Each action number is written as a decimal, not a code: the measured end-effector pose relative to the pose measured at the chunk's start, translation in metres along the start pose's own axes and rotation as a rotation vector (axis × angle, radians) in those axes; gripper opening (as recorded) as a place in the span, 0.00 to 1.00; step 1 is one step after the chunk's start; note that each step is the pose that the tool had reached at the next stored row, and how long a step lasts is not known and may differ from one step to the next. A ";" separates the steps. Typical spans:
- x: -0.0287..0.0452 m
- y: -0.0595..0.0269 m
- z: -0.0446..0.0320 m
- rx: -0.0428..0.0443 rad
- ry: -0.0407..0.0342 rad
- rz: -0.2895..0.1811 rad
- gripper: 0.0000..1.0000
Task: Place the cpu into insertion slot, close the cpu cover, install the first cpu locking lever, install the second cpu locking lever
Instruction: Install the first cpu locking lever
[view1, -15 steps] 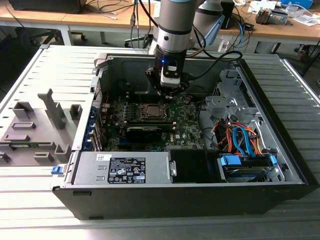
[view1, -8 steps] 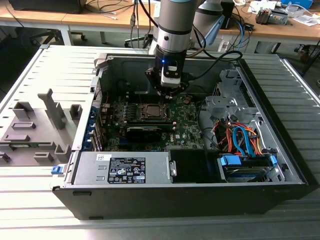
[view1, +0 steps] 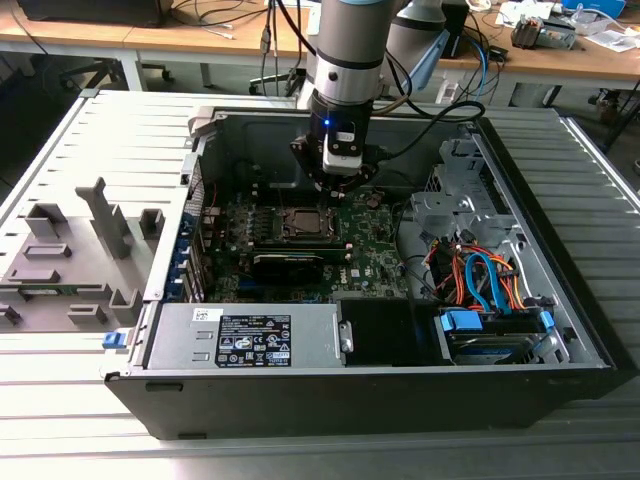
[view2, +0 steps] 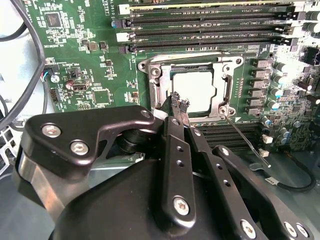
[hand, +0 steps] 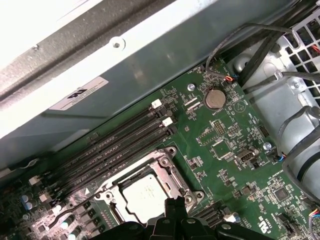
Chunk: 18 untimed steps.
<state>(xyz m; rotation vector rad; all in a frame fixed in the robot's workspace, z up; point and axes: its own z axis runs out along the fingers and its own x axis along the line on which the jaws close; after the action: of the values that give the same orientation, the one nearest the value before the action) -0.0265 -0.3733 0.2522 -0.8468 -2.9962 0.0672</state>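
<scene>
The cpu (view2: 197, 90) lies flat in the insertion slot (view2: 235, 62) on the green motherboard; it is also seen as cpu (hand: 145, 192) and as a pale square cpu (view1: 303, 224). The cpu cover (view2: 156, 82) lies down over it as a silvery frame around the chip. One thin locking lever (view2: 246, 141) sticks out loose from a socket corner. My gripper (view2: 179, 102) is shut, its tips at the socket's edge beside the chip, with nothing visibly between them. In the exterior view the gripper (view1: 335, 178) hangs just above the socket's far side.
The open computer case (view1: 560, 330) surrounds the board. Memory slots (view2: 200, 30) run along one side of the socket, and more slots with a memory module lie on its near side. Coloured cables (view1: 480, 275) fill the exterior view's right. Grey fixtures (view1: 80, 250) stand outside the case.
</scene>
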 end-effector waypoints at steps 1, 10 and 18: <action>0.0000 0.0000 0.0000 0.0001 0.0000 -0.001 0.11; 0.0000 0.0000 0.0000 0.0003 -0.0008 -0.017 0.11; 0.0000 0.0000 0.0000 0.0005 -0.0014 -0.030 0.11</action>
<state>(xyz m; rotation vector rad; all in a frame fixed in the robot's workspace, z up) -0.0265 -0.3733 0.2523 -0.8021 -3.0091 0.0679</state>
